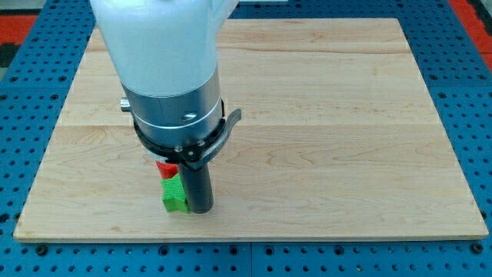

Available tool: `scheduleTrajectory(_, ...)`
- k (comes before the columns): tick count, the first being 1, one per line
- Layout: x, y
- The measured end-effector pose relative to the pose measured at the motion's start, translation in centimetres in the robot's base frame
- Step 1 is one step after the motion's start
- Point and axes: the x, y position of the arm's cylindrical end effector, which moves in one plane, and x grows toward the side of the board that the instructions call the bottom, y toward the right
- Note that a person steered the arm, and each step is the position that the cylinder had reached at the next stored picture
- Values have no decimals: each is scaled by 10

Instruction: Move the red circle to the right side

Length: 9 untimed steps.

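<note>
A red block [166, 168] shows only as a small patch under the arm's round body, at the view's lower left; its shape is hidden. A green block [174, 193] lies just below it, touching it. My tip [201, 209] is at the green block's right side, right against it and just below and to the right of the red block.
The wooden board [346, 115] lies on a blue perforated table [469, 92]. The arm's large white and grey body [169, 69] hides the board's upper left part. The board's bottom edge is close below the blocks.
</note>
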Motion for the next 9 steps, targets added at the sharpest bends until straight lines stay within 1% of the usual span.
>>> scheduleTrajectory(4,0,2)
scheduleTrajectory(5,12,-11)
scheduleTrajectory(6,43,-25)
scheduleTrajectory(7,11,-93)
scheduleTrajectory(8,-14,-112)
scheduleTrajectory(9,-42,-5)
